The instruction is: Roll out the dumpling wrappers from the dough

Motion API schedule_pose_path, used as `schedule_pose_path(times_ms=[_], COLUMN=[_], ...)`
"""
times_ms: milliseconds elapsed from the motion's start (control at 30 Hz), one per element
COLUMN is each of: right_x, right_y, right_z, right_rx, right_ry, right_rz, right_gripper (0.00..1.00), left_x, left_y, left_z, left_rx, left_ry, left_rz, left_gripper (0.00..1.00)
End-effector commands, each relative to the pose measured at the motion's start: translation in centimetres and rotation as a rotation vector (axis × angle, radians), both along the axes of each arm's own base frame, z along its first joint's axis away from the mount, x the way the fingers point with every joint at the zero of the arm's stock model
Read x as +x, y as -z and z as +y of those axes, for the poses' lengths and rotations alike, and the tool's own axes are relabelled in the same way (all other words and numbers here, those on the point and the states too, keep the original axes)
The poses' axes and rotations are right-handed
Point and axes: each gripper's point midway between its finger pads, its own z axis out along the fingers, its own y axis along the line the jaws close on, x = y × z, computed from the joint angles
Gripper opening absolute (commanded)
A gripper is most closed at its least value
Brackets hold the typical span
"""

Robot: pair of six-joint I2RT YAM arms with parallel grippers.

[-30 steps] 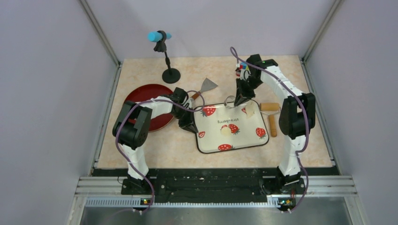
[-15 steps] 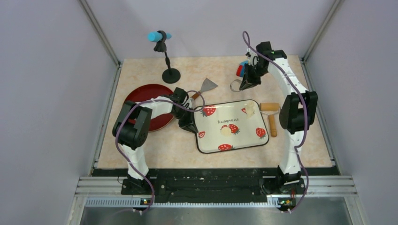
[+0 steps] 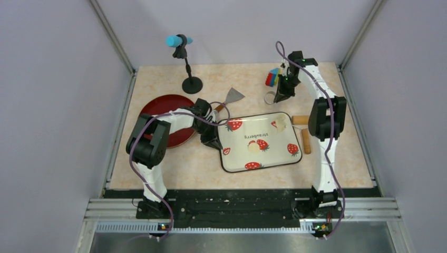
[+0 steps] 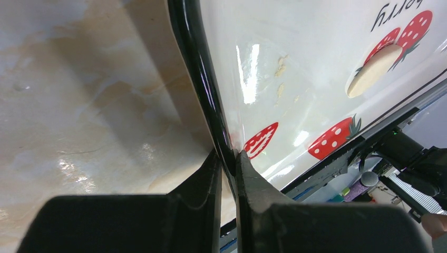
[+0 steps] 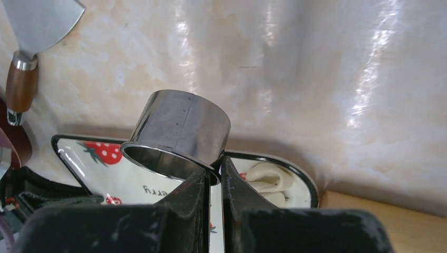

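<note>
Carrying the ring cutter (image 5: 182, 132) off. A second ago my right claw (image 5: 213, 171) hung with it over the far edge of the tray (image 4: 195, 68). Now it is out over the bare desk (image 3: 174, 163), beyond the tray's far right corner and close to a red, blue and yellow block (image 3: 272, 77). It is clamped on the cutter's thin wall, which sits between my two fingers, and the cutter is tilted. Whether its rim touches the desk I cannot tell. My left claw (image 4: 227, 158) has not moved: it is pinched together on the tray's black rim, at the left side.

Materials:
- Cutter: polished steel, a short open cylinder.
- Tray: glossy white rounded rectangle, black rim, printed red strawberries.
- Desk: pale, marbled, shiny.
- Scraper (image 5: 39, 21): flat metal blade, brown wooden handle, lying off to the left of my right claw.
- Rolling pin (image 3: 304, 134): tan wood, beside the tray's right edge, partly behind my right arm.
- Plate (image 3: 163, 113): dark red, round, partly under my left arm.

In the tray:
- The dough (image 5: 271, 179) is a soft, creased cream lump in the far right corner, just on the near side of my right claw.
- One dumpling wrapper (image 4: 374, 71), thin and round, lies flat on a printed strawberry near the tray's middle, ahead of my left claw.
- A few dough crumbs are stuck to the glaze between that claw and the wrapper.
</note>
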Motion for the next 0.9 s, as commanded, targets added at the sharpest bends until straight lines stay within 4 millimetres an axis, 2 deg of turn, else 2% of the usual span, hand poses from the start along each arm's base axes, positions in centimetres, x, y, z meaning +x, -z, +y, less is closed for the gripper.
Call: schedule_pose_path(times_ms=[0,167,300,567,600,700,767,867], right_x=[2.3,2.7,2.2,2.3,2.4,2.4,2.4,2.5], right_y=[-0.5,0.6,1.5,1.3,1.2,0.8,0.4,-0.4], right_z=[-2.8,-4.1,-4.5,-4.7,-4.7,-4.7,-4.7,-4.8], right_rx=[-0.022,-0.023,-0.034,-0.041,-0.042,-0.041,-0.042,-0.044], right_ry=[0.083,0.118,0.123,0.119,0.118,0.117,0.114,0.107], right_rz=[-0.046,-0.031,-0.004,-0.013,-0.016,-0.027,-0.036,-0.055], right_gripper=[0.0,0.01,0.1,0.44,0.47,0.58,0.64,0.72], left_x=[-1.9,-1.8,-1.4,-0.5,-0.2,0.8,1.7,3.2], left_y=[2.5,2.4,2.3,1.5,1.2,-0.2,-1.5,-3.7], left_z=[1.9,1.9,1.7,1.8,1.7,1.7,1.6,1.4], left_rx=[0.133,0.136,0.135,0.151,0.152,0.152,0.144,0.12], left_ry=[0.095,0.097,0.095,0.093,0.089,0.066,0.039,-0.007], left_rz=[-0.014,-0.015,-0.018,-0.05,-0.064,-0.118,-0.164,-0.236], left_gripper=[0.0,0.0,0.0,0.0,0.02,0.19,0.33,0.46])
